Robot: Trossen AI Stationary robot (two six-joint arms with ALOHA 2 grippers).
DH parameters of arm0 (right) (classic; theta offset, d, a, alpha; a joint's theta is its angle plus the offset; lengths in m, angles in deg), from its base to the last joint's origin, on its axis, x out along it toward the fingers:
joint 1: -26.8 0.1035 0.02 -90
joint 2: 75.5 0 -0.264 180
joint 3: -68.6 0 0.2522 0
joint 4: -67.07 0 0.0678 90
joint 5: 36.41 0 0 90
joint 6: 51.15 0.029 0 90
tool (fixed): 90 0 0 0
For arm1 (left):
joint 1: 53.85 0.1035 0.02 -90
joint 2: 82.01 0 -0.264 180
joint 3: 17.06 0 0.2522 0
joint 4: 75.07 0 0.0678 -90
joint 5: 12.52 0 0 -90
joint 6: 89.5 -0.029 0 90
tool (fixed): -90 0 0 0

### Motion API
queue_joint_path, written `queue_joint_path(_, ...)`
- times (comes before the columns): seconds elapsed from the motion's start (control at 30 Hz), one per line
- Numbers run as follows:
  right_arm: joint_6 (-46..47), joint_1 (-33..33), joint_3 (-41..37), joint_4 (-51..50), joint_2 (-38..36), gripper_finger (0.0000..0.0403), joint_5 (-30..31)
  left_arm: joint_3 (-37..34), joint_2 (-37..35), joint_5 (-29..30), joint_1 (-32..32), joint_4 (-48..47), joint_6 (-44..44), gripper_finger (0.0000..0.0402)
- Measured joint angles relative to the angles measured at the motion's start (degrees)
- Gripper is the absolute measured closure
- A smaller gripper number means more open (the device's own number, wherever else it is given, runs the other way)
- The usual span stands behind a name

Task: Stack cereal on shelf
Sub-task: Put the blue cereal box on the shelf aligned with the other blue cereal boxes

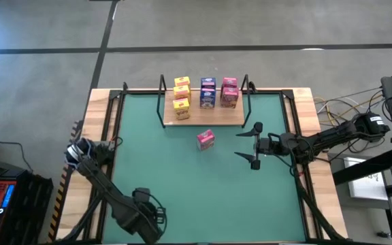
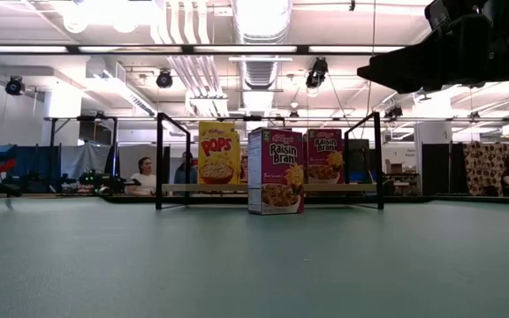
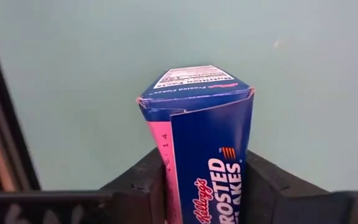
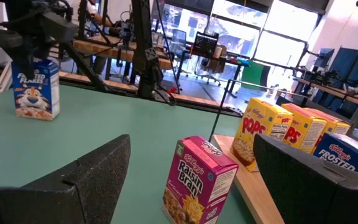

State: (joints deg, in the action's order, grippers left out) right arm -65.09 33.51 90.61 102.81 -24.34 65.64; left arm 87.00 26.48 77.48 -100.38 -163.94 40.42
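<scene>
At frame centre, the green mat (image 1: 203, 184) is covering the table, w/ the wood shelf (image 1: 216, 118) sitting upper centre, carrying yellow, blue & pink cereal boxes (image 1: 208, 93). A pink Raisin Bran box (image 1: 205, 139) is standing just below it. Lower left, left gripper (image 3: 204, 186) is pinching a blue Frosted Flakes box (image 3: 207, 143). Right gripper (image 1: 256, 145) is hovering spread, centre-right. Beyond: grey floor, office, seated people (image 2: 144, 172).
</scene>
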Motion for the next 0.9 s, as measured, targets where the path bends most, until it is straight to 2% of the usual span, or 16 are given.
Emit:
queue_joint_path(0.23, 0.0, 0.0, 0.0, 0.0, 0.0, 0.0076, 0.0, 0.0, -0.4, 2.5, 5.1, -2.3, -11.9, 0.0269)
queue_joint_path(0.33, 0.0, 0.0, 0.0, 0.0, 0.0, 0.0076, 0.0, 0.0, -0.5, 4.3, 8.8, -2.8, -20.1, 0.0256)
queue_joint_path(0.53, 0.0, 0.0, 0.0, 0.0, 0.0, 0.0076, 0.0, 0.0, -0.8, 12.8, 16.1, -2.3, -37.4, 0.0235)
queue_joint_path(0.8, 0.0, 0.0, 0.0, 0.0, 0.0, 0.0076, 0.0, 0.0, -1.9, 16.9, 26.8, 0.3, -58.0, 0.0233)
queue_joint_path(0.9, 0.0, 0.0, 0.0, 0.0, 0.0, 0.0076, 0.0, 0.0, -2.3, 20.1, 30.4, 2.5, -65.5, 0.0233)
